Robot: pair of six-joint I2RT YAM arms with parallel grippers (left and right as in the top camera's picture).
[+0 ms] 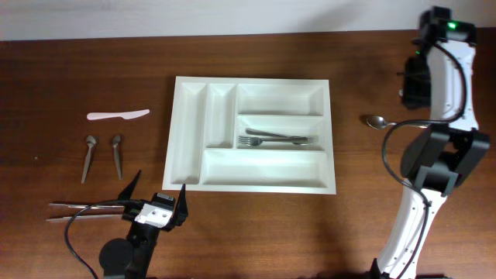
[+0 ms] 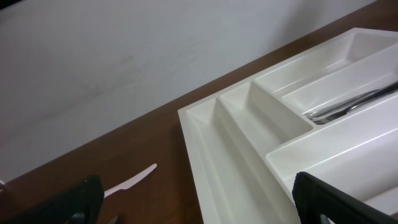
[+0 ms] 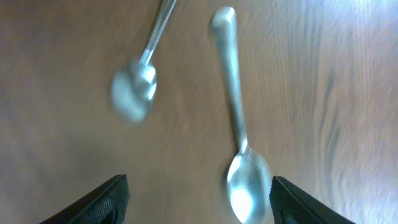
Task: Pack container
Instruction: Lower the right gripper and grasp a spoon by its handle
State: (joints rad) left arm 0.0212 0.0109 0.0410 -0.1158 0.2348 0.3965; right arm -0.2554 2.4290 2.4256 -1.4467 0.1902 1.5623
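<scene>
Right wrist view: the right hand (image 3: 199, 208) is seen with fingers spread wide and nothing between them, held over the wooden surface (image 3: 348, 93). Just beyond the gap a steel spoon (image 3: 239, 124) is laid, bowl nearest the hand and handle running straight away, so its long axis is crossed squarely by the fingers' closing line. A second spoon (image 3: 134, 93), blurred, is set further off to one side. From overhead, the container (image 1: 263, 167) is shown mid-surface, well apart to that hand's left, with forks (image 1: 275, 139) lying in its middle wide compartment. The left hand (image 1: 160, 183), likewise spread and empty, is placed by the container's near left corner; the spoon is judged the right arm's to take.
</scene>
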